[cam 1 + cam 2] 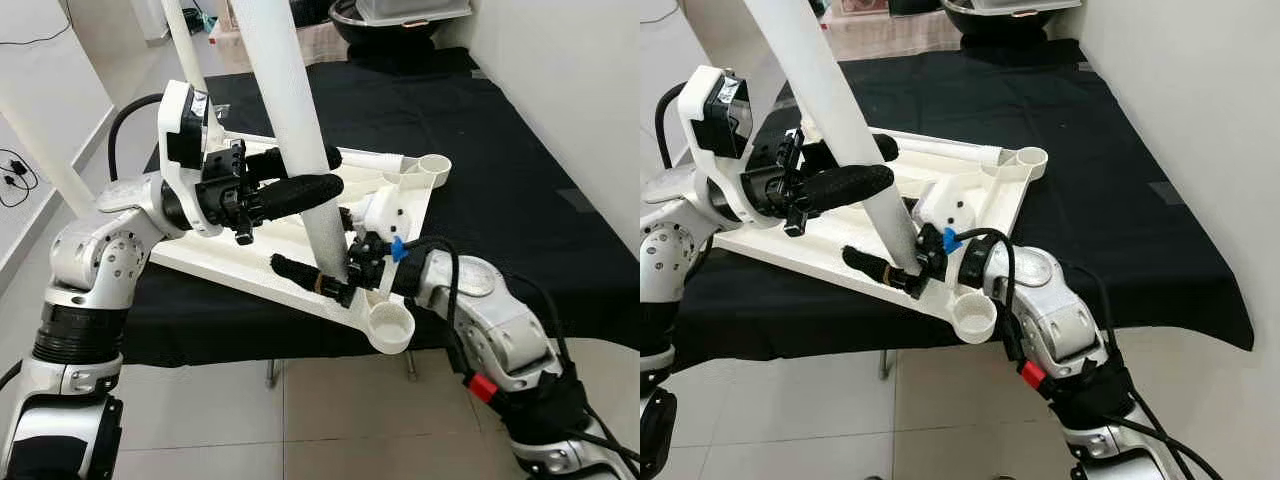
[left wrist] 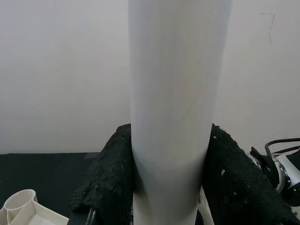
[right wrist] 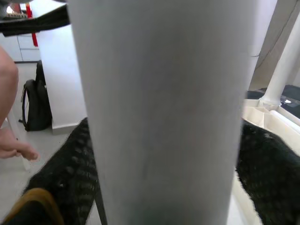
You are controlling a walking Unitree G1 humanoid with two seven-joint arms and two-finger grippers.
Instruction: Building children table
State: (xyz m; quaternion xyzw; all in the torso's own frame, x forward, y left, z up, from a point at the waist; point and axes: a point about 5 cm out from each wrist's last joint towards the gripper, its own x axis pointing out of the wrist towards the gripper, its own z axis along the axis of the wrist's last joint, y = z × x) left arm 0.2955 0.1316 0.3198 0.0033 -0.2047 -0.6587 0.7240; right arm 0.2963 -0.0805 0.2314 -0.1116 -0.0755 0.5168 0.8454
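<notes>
**Table leg gripped by the left gripper over the upturned tabletop**

Table leg, a white tube, stands tilted on the upturned white tabletop, which lies on a black cloth covering a bench. The left gripper is closed around the leg partway up, one finger on each side. The right gripper is open around the leg low down, near its foot, beside a corner socket. A person's hand shows in the right wrist view.

White wall runs past the fingers' far side. Black cloth covers the bench beneath them. Pale tiled floor below. Black backpack against a white cabinet.
</notes>
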